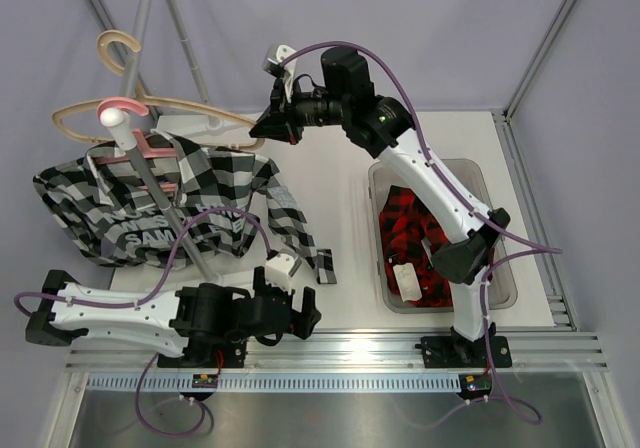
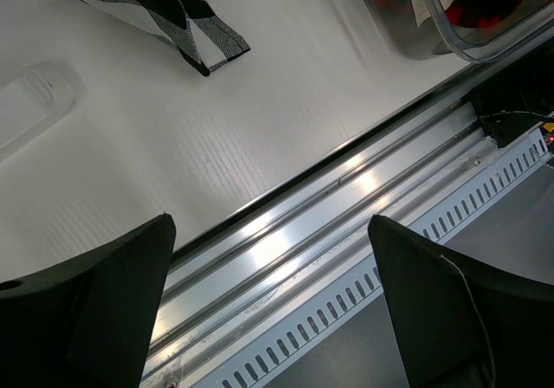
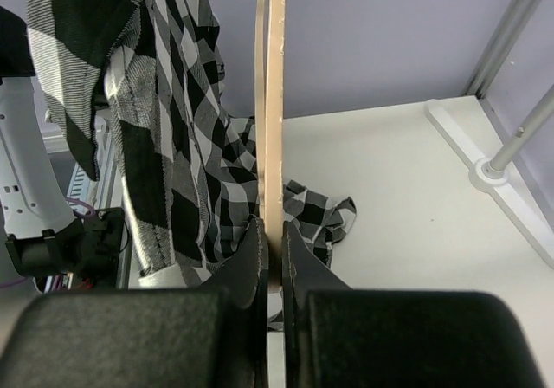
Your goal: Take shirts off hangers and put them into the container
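The right end effector gripped the stiff beige hanger; the left end effector gaped wide and empty. The black-and-white shirt drooped by the rack, soft and light, probably best pinched near its top; the red shirt lay in the container.

lighting's bright and even, soft light from overhead, so shadows on the white surface are faint. top view is sharp all over. left wrist view has strong glare streaks along the metal rail, and the fingers of the left tool are dark, soft-edged blobs up close. in the right wrist view the right tool is blurry too, the hanger sharper further up.
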